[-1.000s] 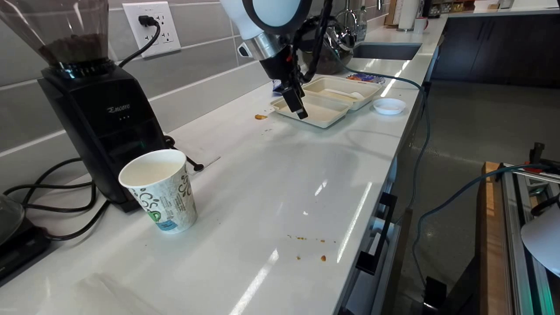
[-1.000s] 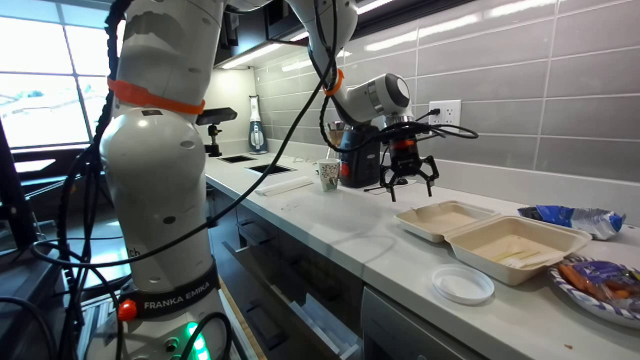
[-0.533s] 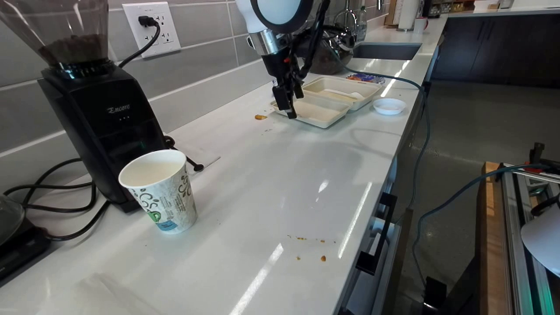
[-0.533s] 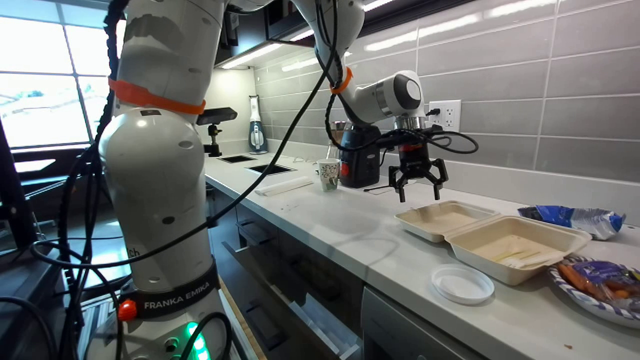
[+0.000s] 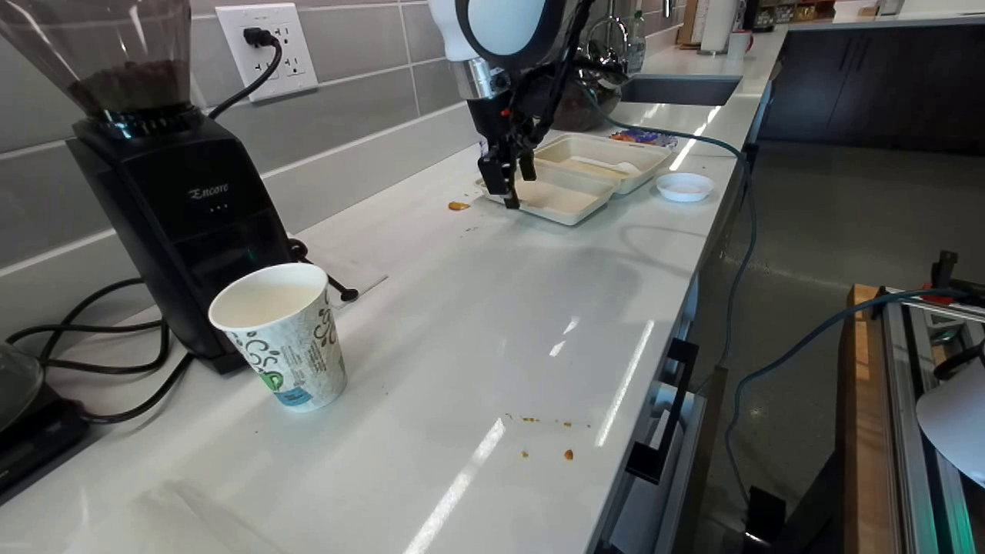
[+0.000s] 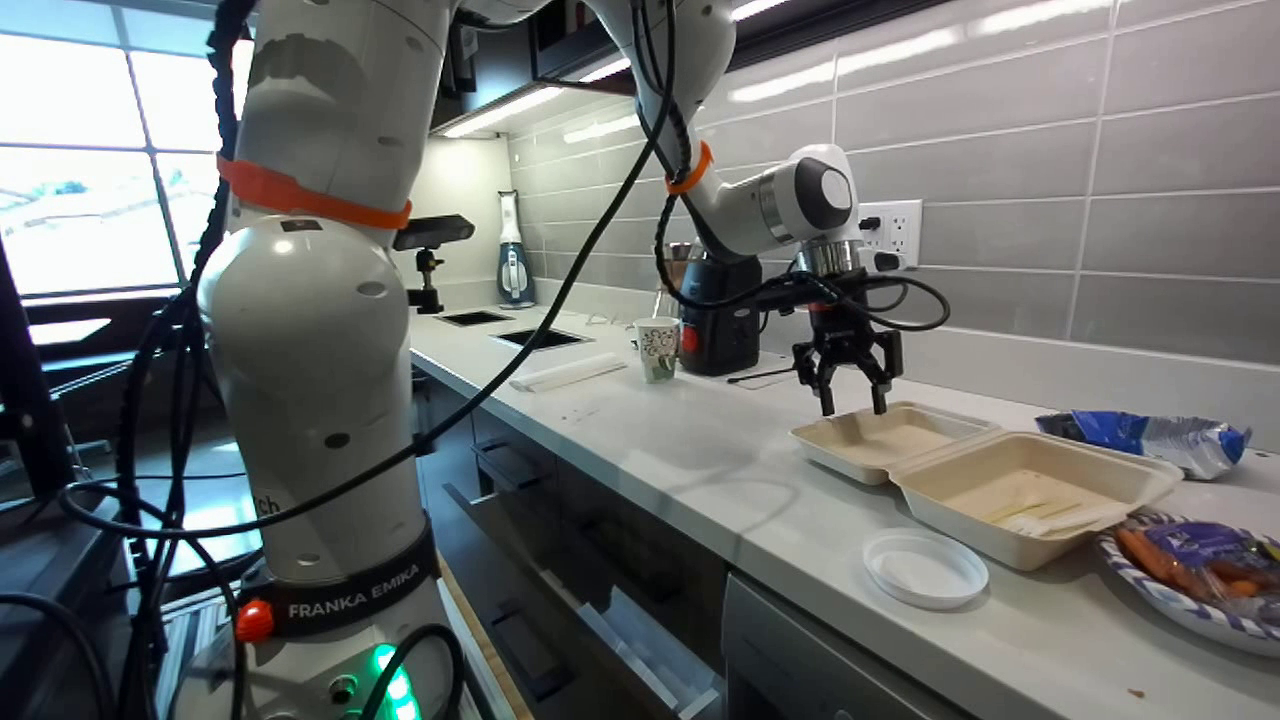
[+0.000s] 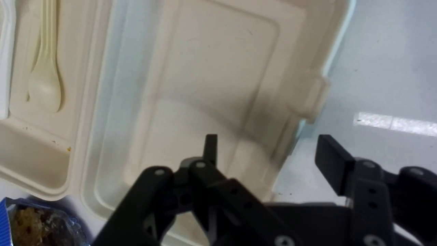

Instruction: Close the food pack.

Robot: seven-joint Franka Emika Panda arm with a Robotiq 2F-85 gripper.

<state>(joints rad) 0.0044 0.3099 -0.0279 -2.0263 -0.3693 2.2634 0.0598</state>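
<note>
The beige food pack [image 6: 1035, 480] lies open on the white counter in both exterior views, its two halves flat side by side. In the wrist view the shallower half [image 7: 218, 58] fills the middle, with a tab on its outer rim. A pale spoon [image 7: 47, 85] and a white utensil rest in the deeper half. My gripper [image 7: 268, 143] is open around the line of the outer rim: one finger [image 7: 210, 147] shows over the inside of the shallow half, the opposite one over bare counter. Nothing is held. Whether the fingertips touch the pack, I cannot tell.
A round white lid [image 6: 925, 568] lies in front of the pack. Beyond the deeper half are a blue wrapper [image 6: 1150, 440] and a plate [image 6: 1215, 620] of carrots. A paper cup [image 5: 281, 338] and a coffee grinder [image 5: 188, 223] stand along the counter.
My gripper has moved toward the shallow half, turned more upright and come down close to its outer rim. Its fingers have drawn somewhat nearer each other. The pack has not moved.
</note>
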